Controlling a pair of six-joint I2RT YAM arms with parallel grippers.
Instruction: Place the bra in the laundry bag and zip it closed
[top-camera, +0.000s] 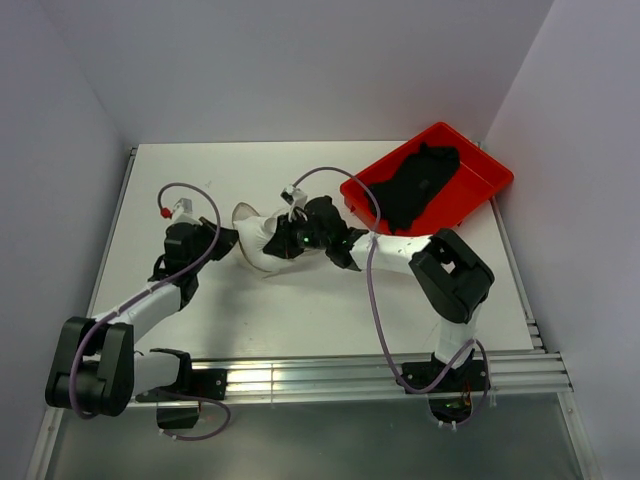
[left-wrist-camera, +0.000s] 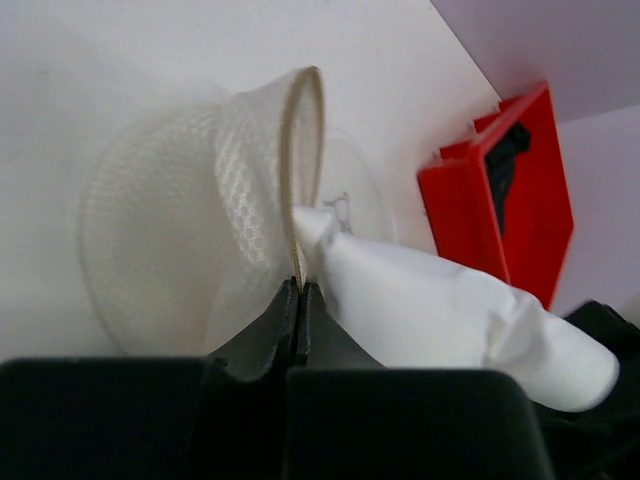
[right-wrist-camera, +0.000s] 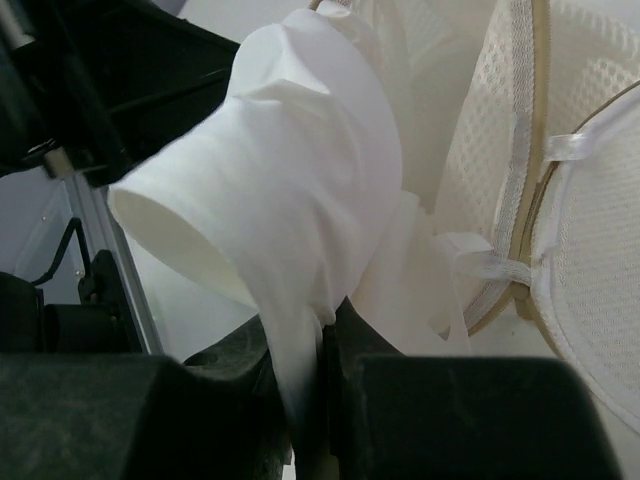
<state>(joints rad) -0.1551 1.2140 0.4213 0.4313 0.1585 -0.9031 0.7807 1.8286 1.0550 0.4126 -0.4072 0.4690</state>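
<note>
A white table (top-camera: 300, 310) carries two black-and-white robot arms that meet near its middle. A red tray (top-camera: 495, 180) lies well beyond the right pincer (top-camera: 300, 235), toward the far right corner, and holds a black garment (top-camera: 420, 185). A white mesh bag (top-camera: 255, 245) lies on its side between the two pincers, its mouth turned toward the right one and its round lid (left-wrist-camera: 345, 200) swung open. The left pincer (left-wrist-camera: 298, 300) is shut tight, nipping the bag's zip rim. The right pincer (right-wrist-camera: 315, 350) is nearly shut on a fold of the white bra (right-wrist-camera: 300, 180). The bra stretches from that pincer to the bag's mouth: one end touches the rim and most of it is outside the bag.
</note>
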